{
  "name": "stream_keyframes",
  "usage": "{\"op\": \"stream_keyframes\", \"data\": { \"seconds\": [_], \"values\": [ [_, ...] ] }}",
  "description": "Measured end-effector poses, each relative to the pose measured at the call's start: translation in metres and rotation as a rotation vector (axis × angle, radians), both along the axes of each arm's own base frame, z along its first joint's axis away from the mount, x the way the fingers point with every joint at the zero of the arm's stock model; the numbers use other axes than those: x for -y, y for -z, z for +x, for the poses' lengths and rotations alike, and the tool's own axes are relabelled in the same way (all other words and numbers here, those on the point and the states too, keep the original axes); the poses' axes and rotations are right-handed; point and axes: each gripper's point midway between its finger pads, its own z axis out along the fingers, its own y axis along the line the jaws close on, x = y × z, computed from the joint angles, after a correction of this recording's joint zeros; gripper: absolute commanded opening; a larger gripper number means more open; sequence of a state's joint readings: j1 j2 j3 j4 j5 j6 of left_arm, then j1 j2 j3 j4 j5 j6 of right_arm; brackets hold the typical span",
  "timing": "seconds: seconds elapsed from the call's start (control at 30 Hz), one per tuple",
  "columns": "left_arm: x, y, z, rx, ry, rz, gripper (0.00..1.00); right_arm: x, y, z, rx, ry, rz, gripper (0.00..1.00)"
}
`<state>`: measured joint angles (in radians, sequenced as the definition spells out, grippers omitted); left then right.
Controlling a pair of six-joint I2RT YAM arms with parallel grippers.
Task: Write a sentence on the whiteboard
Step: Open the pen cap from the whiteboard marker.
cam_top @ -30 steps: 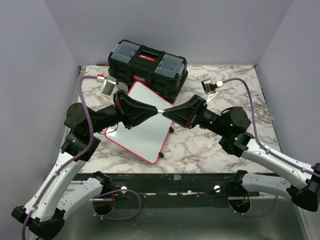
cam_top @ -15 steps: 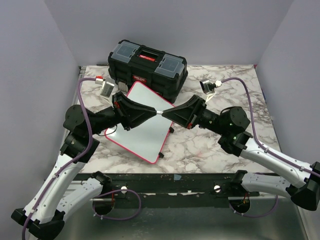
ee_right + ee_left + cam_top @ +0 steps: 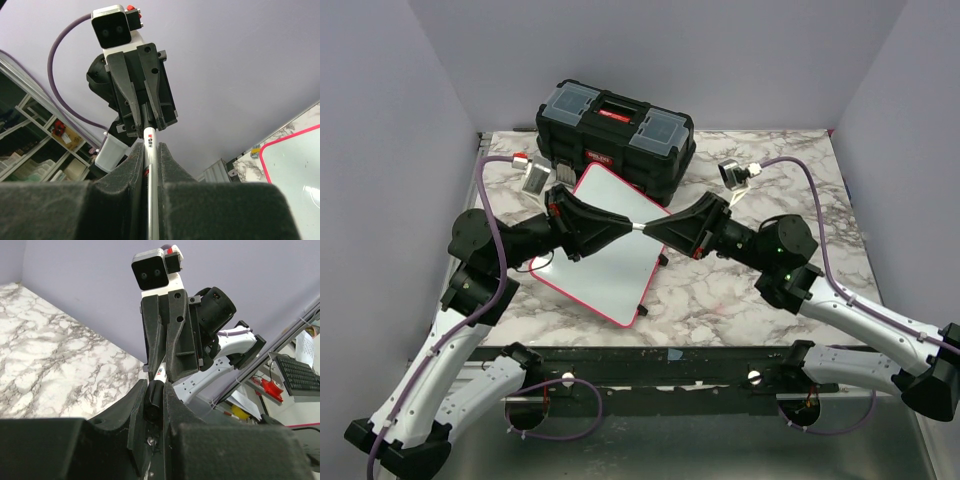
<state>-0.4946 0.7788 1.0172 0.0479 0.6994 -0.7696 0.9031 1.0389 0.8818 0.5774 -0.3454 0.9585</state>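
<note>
Left hand (image 3: 627, 222), right (image 3: 653, 228) tip-to-tip on marker (image 3: 639, 226)

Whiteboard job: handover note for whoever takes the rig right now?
Left gripper: shut on the marker, at its dark end.
Right gripper: shut on the same marker, at its white barrel.
The marker is held between both grippers, above the whiteboard, which sits in front of the toolbox.
Done: nothing written; the board face looks blank.
Left: probably uncap, then write the sentence.
</note>
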Motion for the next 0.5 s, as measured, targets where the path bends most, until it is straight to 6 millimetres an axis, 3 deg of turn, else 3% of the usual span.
{"op": "stream_keyframes", "data": {
  "seconds": [0.5],
  "values": [
    [-0.007,0.013,0.005,-0.091,0.036,0.033,0.0,0.003,0.014,0.005,-0.03,0.048,-0.029,0.01]
  ]
}}
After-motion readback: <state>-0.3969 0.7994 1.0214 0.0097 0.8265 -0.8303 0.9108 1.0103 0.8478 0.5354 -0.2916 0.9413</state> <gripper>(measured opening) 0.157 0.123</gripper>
